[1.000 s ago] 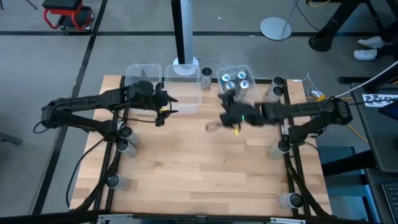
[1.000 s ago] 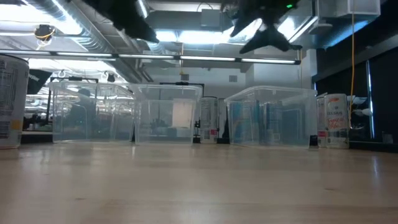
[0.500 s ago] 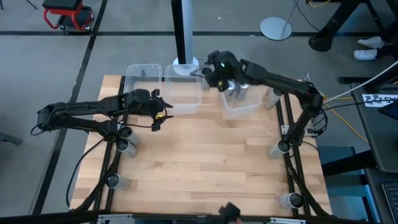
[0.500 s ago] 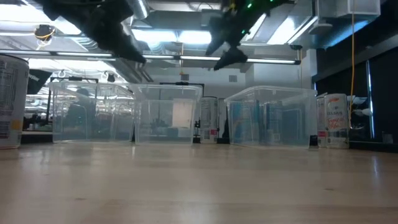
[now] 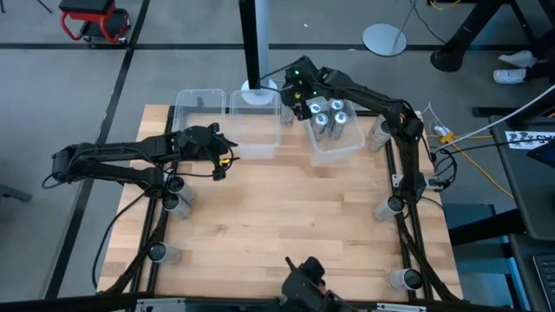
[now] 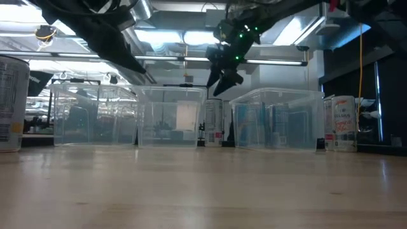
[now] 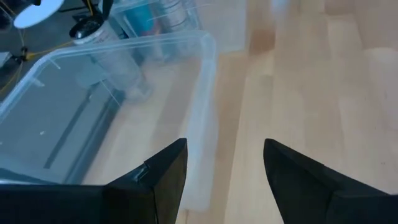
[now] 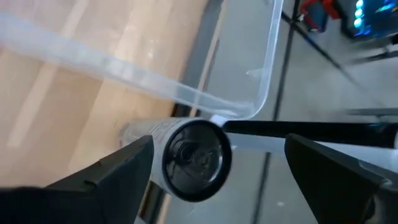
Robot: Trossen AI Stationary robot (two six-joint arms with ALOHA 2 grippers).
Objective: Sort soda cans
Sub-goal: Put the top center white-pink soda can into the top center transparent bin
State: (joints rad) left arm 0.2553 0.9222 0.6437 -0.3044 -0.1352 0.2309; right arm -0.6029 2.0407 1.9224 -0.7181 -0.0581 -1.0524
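the right end effector (image 5: pixel 292 98) hangs above the far edge of the wooden counter (image 5: pixel 286 234), over the gap between the middle clear bin (image 5: pixel 254 130) and the right clear bin (image 5: pixel 334 139). its two fingers are spread wide and released, gripping nothing. in the right wrist view a dark-topped soda can (image 8: pixel 194 160) stands directly beneath, framed between the fingers but not touched, just beside the rounded corner of a bin. in the low view this can (image 6: pixel 213 122) stands upright on the counter between the two bins.

silver soda cans with bluish tops (image 5: pixel 328 114) stand together inside the right bin. more cans (image 5: pixel 381 132) stand outside it near the counter's right edge.

the left end effector (image 5: pixel 224 156) hovers over the near edge of the middle bin, its fingers (image 7: pixel 166 168) parted with nothing between them. a third clear bin (image 5: pixel 198 108) sits at the far left of the row.
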